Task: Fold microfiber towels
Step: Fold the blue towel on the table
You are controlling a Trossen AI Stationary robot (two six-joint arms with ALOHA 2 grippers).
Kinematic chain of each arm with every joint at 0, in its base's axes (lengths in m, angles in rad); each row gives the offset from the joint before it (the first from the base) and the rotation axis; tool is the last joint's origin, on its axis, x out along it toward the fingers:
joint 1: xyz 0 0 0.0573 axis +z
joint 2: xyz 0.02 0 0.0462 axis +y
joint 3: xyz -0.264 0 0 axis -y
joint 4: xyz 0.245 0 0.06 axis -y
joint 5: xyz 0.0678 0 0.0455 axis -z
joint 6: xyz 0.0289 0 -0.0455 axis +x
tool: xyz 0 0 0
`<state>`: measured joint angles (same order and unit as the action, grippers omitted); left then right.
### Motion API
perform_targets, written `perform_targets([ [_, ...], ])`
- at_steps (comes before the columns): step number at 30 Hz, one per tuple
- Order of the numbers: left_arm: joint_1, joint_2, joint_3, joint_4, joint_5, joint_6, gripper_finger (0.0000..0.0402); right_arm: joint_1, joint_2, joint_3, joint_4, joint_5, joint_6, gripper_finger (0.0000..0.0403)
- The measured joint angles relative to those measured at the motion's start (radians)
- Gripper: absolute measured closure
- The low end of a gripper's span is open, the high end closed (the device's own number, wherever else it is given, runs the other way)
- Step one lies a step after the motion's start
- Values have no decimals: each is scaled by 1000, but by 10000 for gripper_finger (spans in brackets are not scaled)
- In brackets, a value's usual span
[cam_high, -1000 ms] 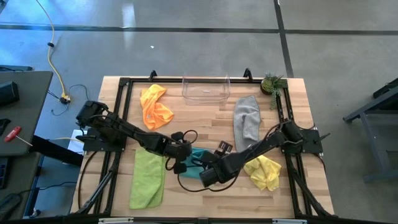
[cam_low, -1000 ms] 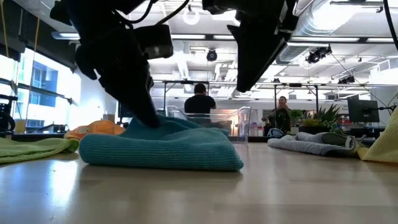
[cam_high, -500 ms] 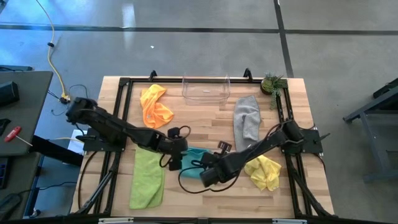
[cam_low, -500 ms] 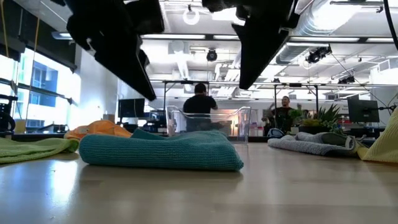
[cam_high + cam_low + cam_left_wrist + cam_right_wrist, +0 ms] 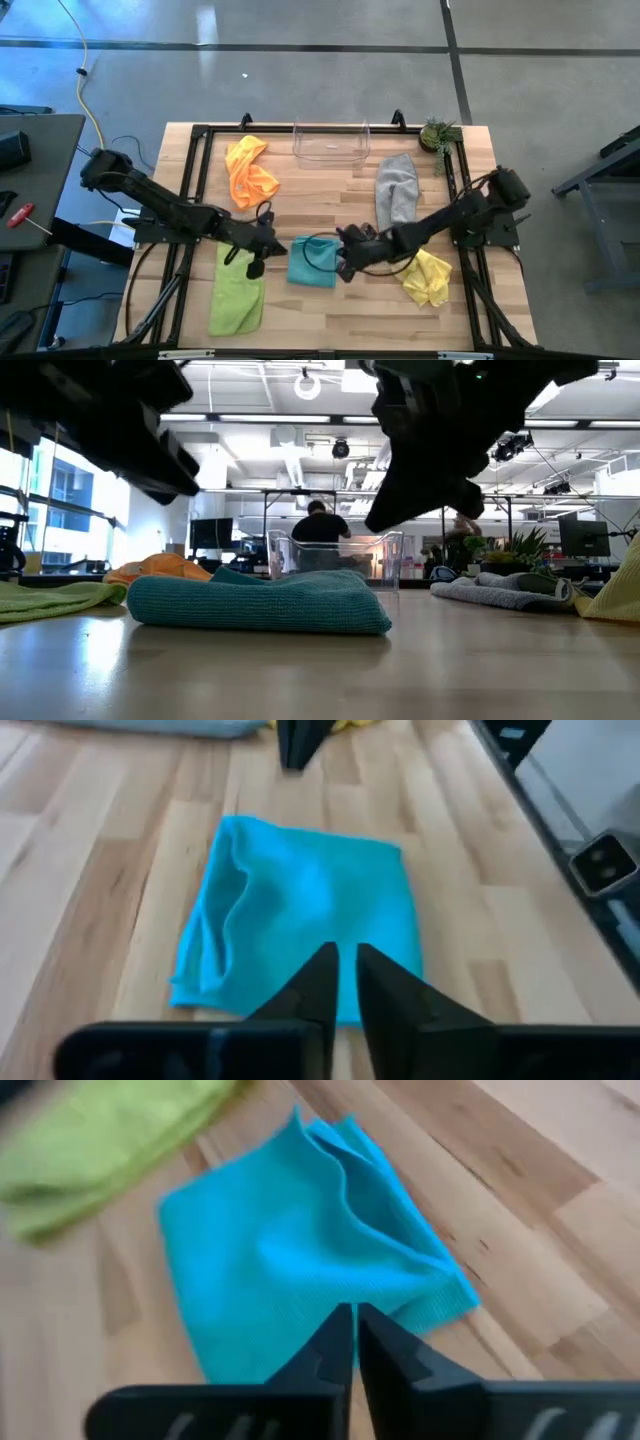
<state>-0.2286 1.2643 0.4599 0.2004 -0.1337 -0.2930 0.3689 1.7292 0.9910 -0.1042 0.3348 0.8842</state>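
- You've got five towels on the counter [image 5: 330,200], one of each colour, plus one clear bin [image 5: 331,142] at top centre and one small plant [image 5: 437,133] at the upper right corner.
- Teal towel [image 5: 313,262]: lower centre of the high view, folded into a near-square pad lying flat, edges roughly square to the counter. No clear long axis. In the low view it sits as a low thick pad at left-centre.
- Lime green towel [image 5: 238,290]: lower left, long axis running top-to-bottom of the frame.
- Orange towel [image 5: 250,170]: upper left, crumpled, long axis roughly top-to-bottom.
- Grey towel [image 5: 397,191]: right of centre, long axis top-to-bottom, slightly tilted.
- Yellow towel [image 5: 425,276]: lower right, bunched, no clear axis.
- Your left end effector [image 5: 262,247] is just left of the teal towel, off the cloth, fingers [image 5: 318,982] pinched almost together, holding nothing.
- Your right end effector [image 5: 347,252] is just right of the teal towel, fingers [image 5: 337,1342] likewise nearly closed and empty.
- Both wrist views look down on the teal towel, with nothing between the fingers.
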Motion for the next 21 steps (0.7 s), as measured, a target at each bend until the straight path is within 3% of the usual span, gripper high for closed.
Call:
perform_targets([
  [4,63,18,-3,-13,64,34,383,-67,-22,-37,41,-94,-44,329],
  [11,156,97,-5,-20,130,104,300,-151,-22,-37,40,-153,-166,243],
  [16,200,157,-5,45,169,165,245,-167,-22,-37,42,-154,-227,239],
  [21,223,228,7,108,201,199,242,-166,-22,-37,42,-156,-280,254],
])
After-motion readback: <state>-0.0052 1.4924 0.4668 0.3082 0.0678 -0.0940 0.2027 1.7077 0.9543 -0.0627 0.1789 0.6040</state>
